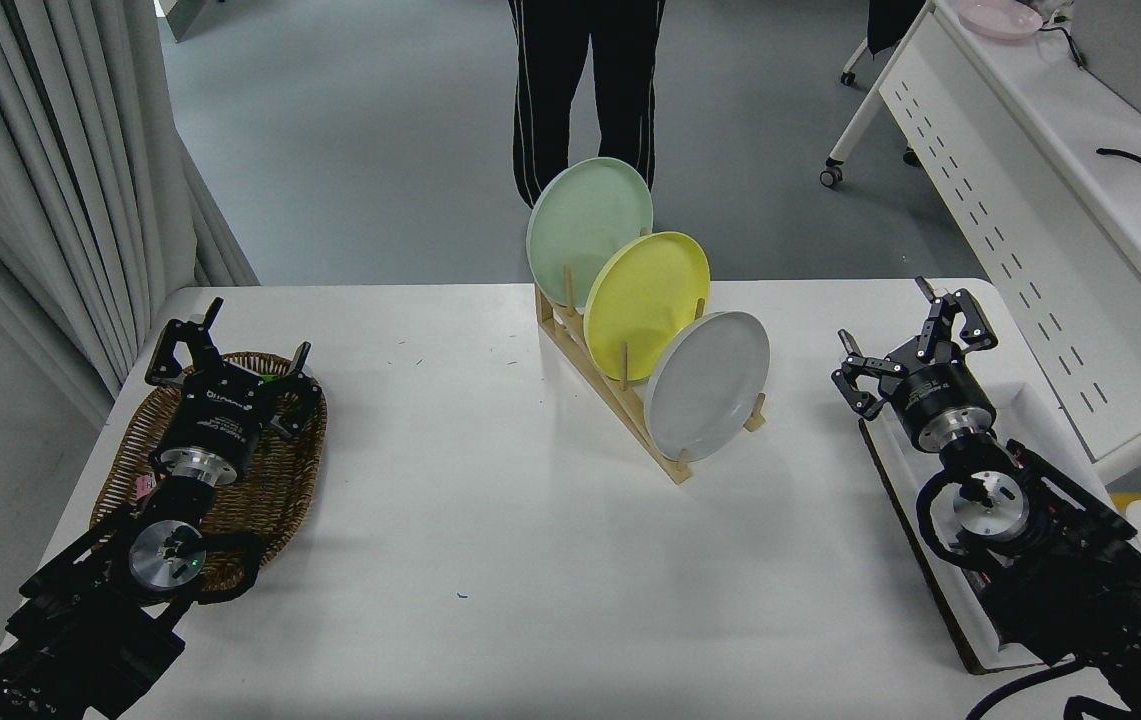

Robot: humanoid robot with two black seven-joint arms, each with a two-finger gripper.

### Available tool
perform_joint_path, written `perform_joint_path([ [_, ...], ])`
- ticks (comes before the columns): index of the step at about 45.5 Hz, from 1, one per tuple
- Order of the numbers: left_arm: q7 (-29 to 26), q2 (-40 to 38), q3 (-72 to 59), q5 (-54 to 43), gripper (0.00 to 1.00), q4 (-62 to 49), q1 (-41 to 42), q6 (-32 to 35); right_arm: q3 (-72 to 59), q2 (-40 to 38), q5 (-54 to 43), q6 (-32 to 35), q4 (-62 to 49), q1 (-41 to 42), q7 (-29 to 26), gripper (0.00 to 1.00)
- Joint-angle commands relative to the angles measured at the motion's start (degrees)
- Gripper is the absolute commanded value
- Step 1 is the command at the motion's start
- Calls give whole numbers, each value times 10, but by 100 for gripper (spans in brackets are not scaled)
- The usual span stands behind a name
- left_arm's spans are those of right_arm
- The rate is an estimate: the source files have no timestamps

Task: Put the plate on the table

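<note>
Head view: the only camera; it looks forward and down over the white table (490, 560) from the robot's side.
Plate: the pale grey-white plate (709, 384) stands on edge in the nearest slot of a wooden dish rack (610, 400), near the table's middle and leaning back toward the far side; it is not yet on the tabletop.
Neighbours: a yellow plate (646, 303) stands just behind it and a mint-green plate (588, 230) behind that, all three overlapping from this angle.
Right gripper: the right gripper (915, 338) hangs over the table's right side with its fingers spread and nothing between them.
Left gripper: the left gripper (230, 350) is parked over a wicker basket (130, 450) at the lower left, fingers likewise apart and empty.
Key relation: the plate lies to the left of the right gripper and apart from it, with bare table between; its face tilts upward and toward the robot, and its right rim is the edge closest to that claw.
Nearer arm: the right arm, clearly; the left is well apart from the rack.
Judged next need: a leftward reach to take the exposed rim without knocking the yellow plate.
Bystander: a person's dark-trousered legs (585, 80) stand beyond the far edge.
</note>
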Motion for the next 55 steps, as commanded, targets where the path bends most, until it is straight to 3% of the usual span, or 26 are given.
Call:
perform_joint_path([
  [1, 0, 0, 0, 0, 100, 0, 0, 0, -1, -2, 0, -1, 1, 2, -3, 100],
  [8, 0, 0, 0, 0, 100, 0, 0, 0, -20, -16, -11, -24, 8, 26, -5, 100],
  [15, 0, 0, 0, 0, 100, 0, 0, 0, -185, -43, -4, -48, 18, 69, -5, 100],
  [28, 0, 0, 0, 0, 100, 0, 0, 0, -256, -99, -6, -45, 60, 104, -5, 100],
  [43, 0, 0, 0, 0, 100, 0, 0, 0, -516, -191, 11, -37, 133, 191, -5, 100],
  [55, 0, 0, 0, 0, 100, 0, 0, 0, -619, -235, 26, -33, 198, 273, -3, 100],
])
